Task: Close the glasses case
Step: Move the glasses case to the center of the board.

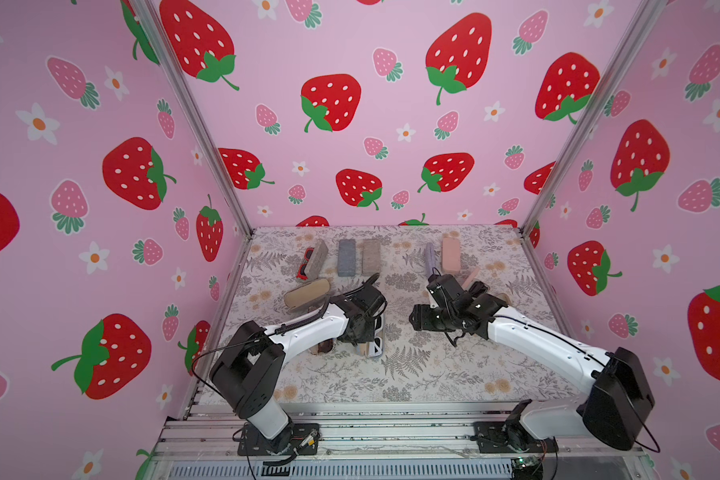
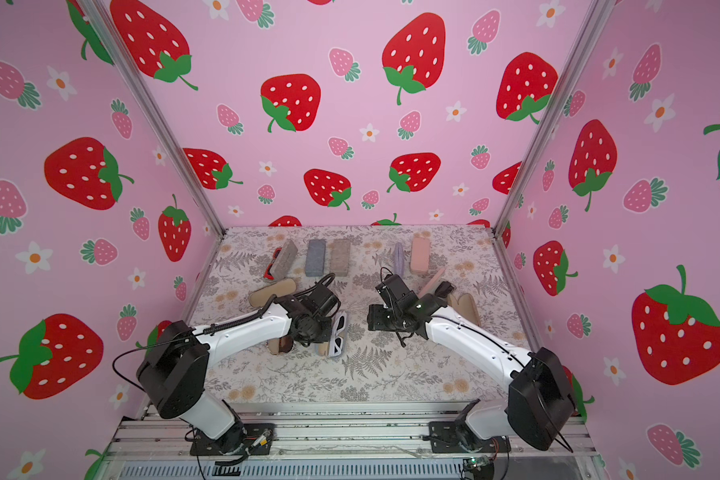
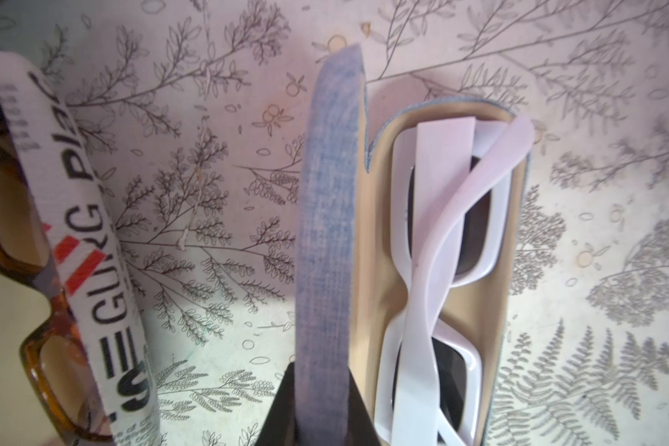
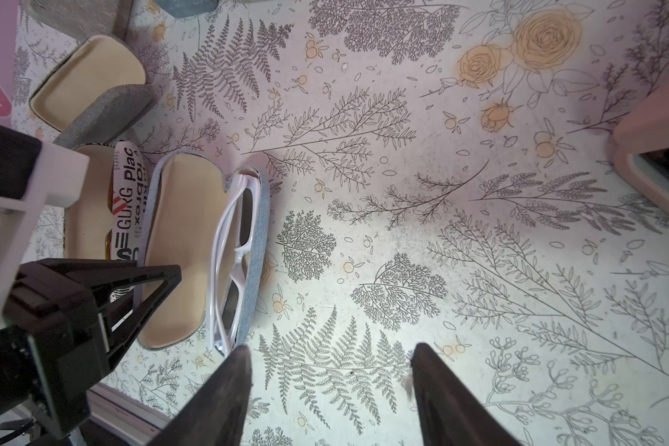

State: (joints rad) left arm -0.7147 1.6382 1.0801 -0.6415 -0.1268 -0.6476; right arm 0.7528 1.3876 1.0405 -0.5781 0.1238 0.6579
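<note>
Open glasses case: long rounded shell, blue-grey woven fabric outside, smooth tan lining, lying on the floral worktop with glossy white plastic sunglasses in its base. Raised lid pinched by the left hand, base just beside that hand. The right hand is spread, holding nothing, case near one fingertip.
</note>
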